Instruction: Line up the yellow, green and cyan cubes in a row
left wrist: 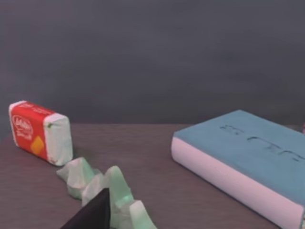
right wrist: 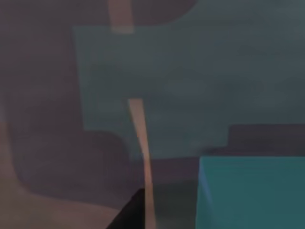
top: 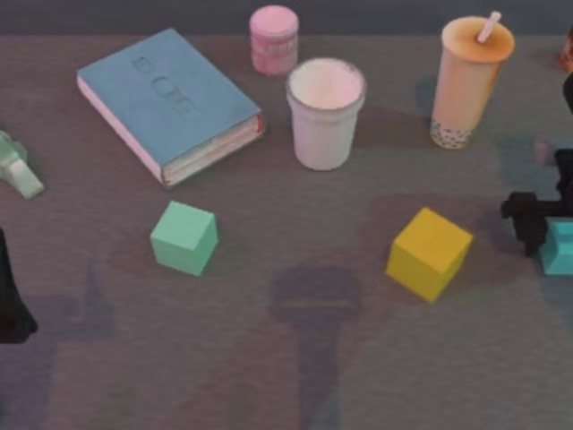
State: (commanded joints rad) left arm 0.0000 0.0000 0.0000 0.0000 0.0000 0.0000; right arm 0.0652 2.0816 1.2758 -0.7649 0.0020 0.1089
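Blue book [top: 170,98], white cup [top: 325,112] stand behind green cube [top: 183,236], yellow cube [top: 429,253].

Right wrist cam: cyan cube [right wrist: 252,193] close up, filling one corner. Dark finger tip [right wrist: 129,214] at the frame edge beside it, apart from it. Otherwise grey-brown worktop [right wrist: 43,119] with shadow patches.

Book [top: 166,98], cups [top: 325,112], snack pack [left wrist: 40,132]

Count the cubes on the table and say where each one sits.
3. Green cube left of centre, below the book; yellow cube right of centre; cyan cube at the right edge, beside the right tool.
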